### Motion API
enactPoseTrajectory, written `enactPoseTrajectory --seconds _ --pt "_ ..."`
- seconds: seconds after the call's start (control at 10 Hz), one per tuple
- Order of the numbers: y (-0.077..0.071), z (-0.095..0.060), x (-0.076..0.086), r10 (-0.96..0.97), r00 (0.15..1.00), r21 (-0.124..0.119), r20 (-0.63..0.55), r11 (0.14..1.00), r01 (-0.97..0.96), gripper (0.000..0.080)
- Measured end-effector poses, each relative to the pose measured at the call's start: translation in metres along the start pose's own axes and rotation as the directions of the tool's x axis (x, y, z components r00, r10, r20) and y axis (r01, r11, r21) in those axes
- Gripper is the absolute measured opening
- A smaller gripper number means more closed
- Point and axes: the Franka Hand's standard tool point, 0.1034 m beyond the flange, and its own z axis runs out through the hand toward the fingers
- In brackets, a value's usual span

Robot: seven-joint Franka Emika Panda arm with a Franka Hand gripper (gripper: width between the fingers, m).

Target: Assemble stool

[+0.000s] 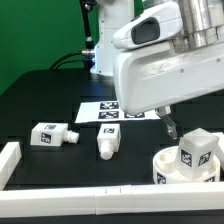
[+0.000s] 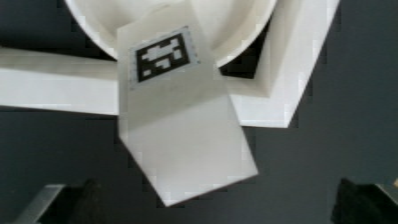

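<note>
The round white seat disc (image 1: 170, 167) lies at the exterior view's lower right, by the front rail. One blocky white leg (image 1: 196, 152) stands in it, tag facing the camera. In the wrist view this leg (image 2: 175, 110) reaches from the seat rim (image 2: 98, 20) toward the camera. Two more legs lie on the black table: one at the left (image 1: 52, 134), one in the middle (image 1: 108, 143). My gripper (image 1: 172, 130) hangs just above the standing leg. Its dark fingertips (image 2: 64, 202) stand wide apart either side of the leg's near end, not touching it; the gripper (image 2: 217, 208) is open.
The marker board (image 1: 104, 111) lies flat behind the loose legs. White border rails run along the front edge (image 1: 80, 196) and the left side (image 1: 10, 160), and meet in a corner at the lower left. The arm's white body fills the upper right.
</note>
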Motion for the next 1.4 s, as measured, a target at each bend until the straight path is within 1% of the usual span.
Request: enactPoseTrajectory --seconds 0.1,0.2,0.3,0.6,0.7,0.8,0.9,1.0,1.1,1.2,1.3,1.4 --pt "0.004 0.007 -0.007 -0.032 0.998 0.003 0.045 0.999 0.032 0.0649" --pt "0.009 0.014 -0.009 -0.075 0.997 -0.005 0.034 0.997 0.075 0.0649" --pt "0.011 0.02 -0.013 -0.114 0.993 -0.03 0.003 0.993 0.114 0.0649" --pt "0.012 0.021 -0.015 -0.118 0.993 -0.028 0.011 0.993 0.119 0.0649" --pt "0.009 0.025 -0.019 -0.082 0.996 -0.024 0.033 0.996 0.083 0.0649" --pt "0.0 0.036 -0.026 -0.016 0.993 -0.029 0.114 0.999 0.02 0.0649" --pt "-0.004 0.039 -0.021 0.024 0.993 -0.04 0.113 0.999 -0.02 0.0649" --pt "-0.001 0.038 -0.021 0.024 0.993 -0.041 0.111 0.999 -0.02 0.0649" --pt "0.0 0.039 -0.022 0.026 0.993 -0.041 0.112 0.999 -0.022 0.0649" --pt "0.0 0.039 -0.022 0.026 0.993 -0.041 0.112 0.999 -0.022 0.0537" --pt "0.0 0.039 -0.022 0.027 0.993 -0.041 0.113 0.999 -0.022 0.0391" --pt "0.0 0.039 -0.022 0.027 0.993 -0.041 0.113 0.999 -0.023 0.0391"
